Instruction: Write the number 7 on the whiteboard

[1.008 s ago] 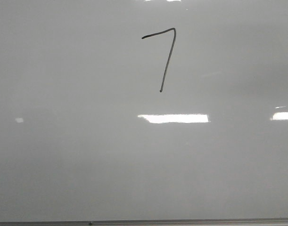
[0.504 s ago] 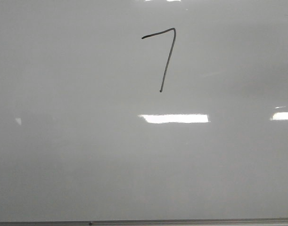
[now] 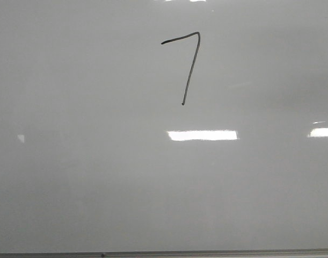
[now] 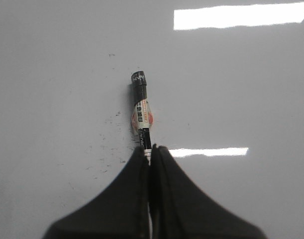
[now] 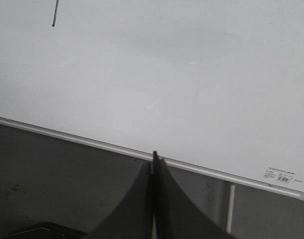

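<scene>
The number 7 is a thin dark line high on the whiteboard in the front view. Its lower end shows in the right wrist view. My left gripper is shut and empty, in front of a marker with a black cap, which rests against the whiteboard. My right gripper is shut and empty, in front of the board's frame strip. Neither gripper shows in the front view.
The frame strip runs along the board's lower edge. Small dark marker specks dot the board near the marker. A small label sits at the board's corner. Below the board is a dark grey surface.
The number 7 and the board are unchanged. The left end of the bright reflection below the 7 has become shorter.
</scene>
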Controlling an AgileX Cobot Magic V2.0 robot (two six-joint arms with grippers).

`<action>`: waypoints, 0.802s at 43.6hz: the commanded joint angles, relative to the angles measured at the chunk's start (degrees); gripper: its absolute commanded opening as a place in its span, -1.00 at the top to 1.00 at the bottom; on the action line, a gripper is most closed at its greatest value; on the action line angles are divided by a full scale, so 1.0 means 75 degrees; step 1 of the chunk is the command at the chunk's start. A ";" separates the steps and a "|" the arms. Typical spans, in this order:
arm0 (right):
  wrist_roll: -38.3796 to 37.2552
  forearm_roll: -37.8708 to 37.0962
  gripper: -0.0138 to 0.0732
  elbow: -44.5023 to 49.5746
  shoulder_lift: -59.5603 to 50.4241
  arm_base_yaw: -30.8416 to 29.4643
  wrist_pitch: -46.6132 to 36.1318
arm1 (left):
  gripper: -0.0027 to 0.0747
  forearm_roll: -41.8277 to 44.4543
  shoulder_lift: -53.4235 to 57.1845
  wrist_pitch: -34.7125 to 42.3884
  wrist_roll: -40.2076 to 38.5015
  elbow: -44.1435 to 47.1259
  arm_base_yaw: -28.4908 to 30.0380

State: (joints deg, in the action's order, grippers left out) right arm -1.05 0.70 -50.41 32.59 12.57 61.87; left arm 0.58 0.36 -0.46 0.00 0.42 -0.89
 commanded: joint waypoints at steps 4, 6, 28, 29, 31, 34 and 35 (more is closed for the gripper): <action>0.0000 -0.0094 0.84 -0.0157 0.0013 -0.0044 -0.0506 | 0.98 -0.0077 0.0095 0.0637 0.0000 0.0092 -0.0006; 0.0000 -0.0094 0.84 -0.0157 0.0013 -0.0044 -0.0506 | 0.98 -0.0077 0.0095 0.0637 0.0000 0.0092 -0.0006; 0.0030 0.0033 0.84 0.2304 -0.1586 -0.1222 -0.3732 | 0.99 -0.0077 0.0095 0.0637 0.0000 0.0092 -0.0006; 0.0030 0.0043 0.84 0.2478 -0.1750 -0.1293 -0.4049 | 0.99 -0.0077 0.0095 0.0637 0.0000 0.0092 -0.0006; 0.0030 0.0052 0.84 0.3091 -0.2077 -0.1415 -0.4730 | 0.98 -0.0077 0.0095 0.0637 0.0000 0.0092 -0.0006; 0.0030 0.0052 0.84 0.3846 -0.2569 -0.1525 -0.5466 | 0.98 -0.0077 0.0095 0.0637 0.0000 0.0092 -0.0006; 0.0030 0.0052 0.84 0.4170 -0.2786 -0.1551 -0.5751 | 0.99 -0.0077 0.0095 0.0637 0.0000 0.0092 -0.0006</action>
State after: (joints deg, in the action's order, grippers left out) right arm -1.05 0.79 -23.85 15.27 2.08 31.56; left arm 0.58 0.36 -0.46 0.00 0.42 -0.89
